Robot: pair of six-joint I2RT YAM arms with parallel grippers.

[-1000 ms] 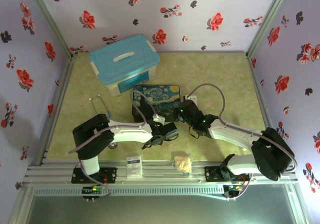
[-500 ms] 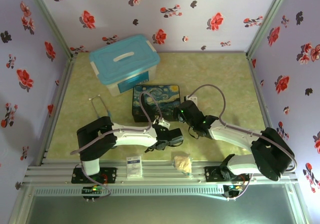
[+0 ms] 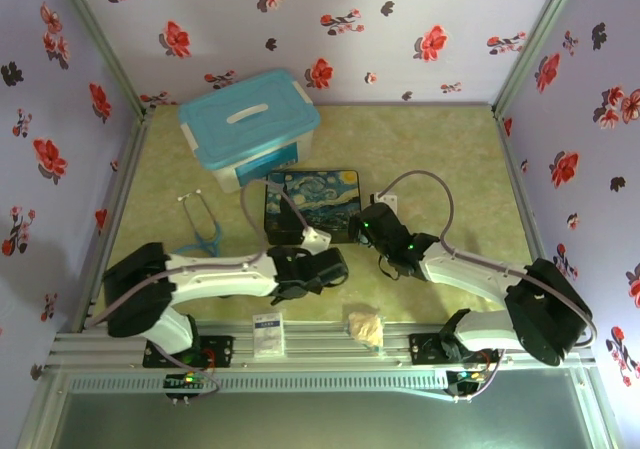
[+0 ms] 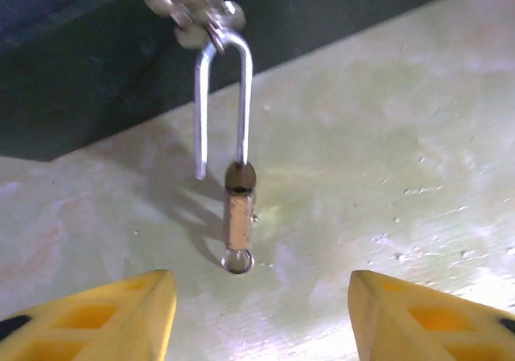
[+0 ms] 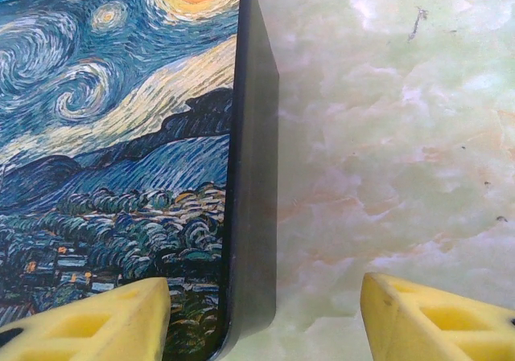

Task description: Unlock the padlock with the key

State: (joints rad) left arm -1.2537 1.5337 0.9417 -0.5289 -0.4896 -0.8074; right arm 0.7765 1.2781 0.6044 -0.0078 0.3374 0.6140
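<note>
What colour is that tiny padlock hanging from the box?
Brass-gold padlock body, silver shackle; clearest in the left wrist view.

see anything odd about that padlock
Yes: the padlock hangs from the box's latch with its shackle open, one leg dangling free beside the brass body. A small ring, perhaps the key's, pokes from its underside.

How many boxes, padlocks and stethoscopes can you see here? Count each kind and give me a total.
Boxes: 2, the teal lidded plastic tub and the starry-night painted box.
Padlocks: 1, the small brass padlock with a silver shackle.
Stethoscopes: 1, the teal-tubed stethoscope.
Total: 4.
</note>
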